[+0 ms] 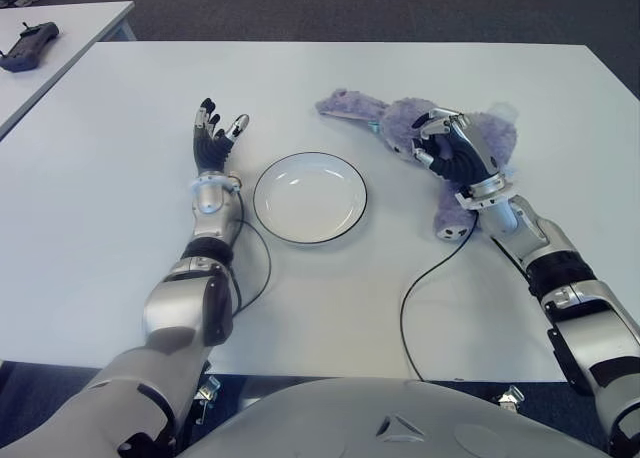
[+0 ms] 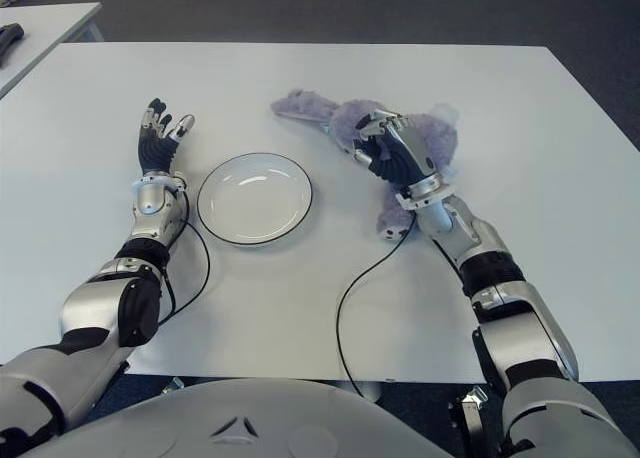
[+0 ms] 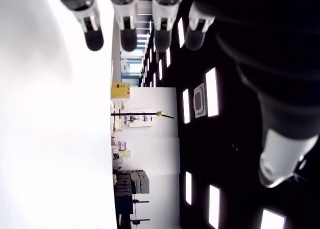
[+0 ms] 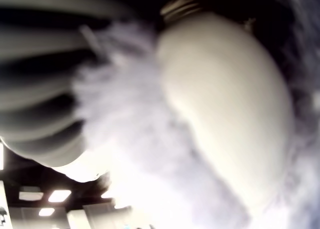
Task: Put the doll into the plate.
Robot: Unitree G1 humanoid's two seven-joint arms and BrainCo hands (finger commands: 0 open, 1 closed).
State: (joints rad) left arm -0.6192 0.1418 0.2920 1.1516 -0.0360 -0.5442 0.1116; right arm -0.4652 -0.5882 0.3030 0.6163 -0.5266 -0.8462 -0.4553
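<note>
The right hand [image 1: 447, 143], black-fingered with silver metal casing, sits on top of the fluffy lilac plush doll [image 1: 395, 121], its fingers curled down into the fur and gripping the body; the right wrist view shows pale fur pressed between finger and thumb. The doll lies on the white rectangular table [image 1: 110, 178], to the right of the round white plate with a dark rim [image 1: 310, 197] and apart from it. The plate holds nothing. A thin black cable [image 1: 412, 290] runs from under the right forearm toward the table's near edge. The left hand [image 1: 214, 140] shows just left of the plate, fingers extended and spread, holding nothing.
</note>
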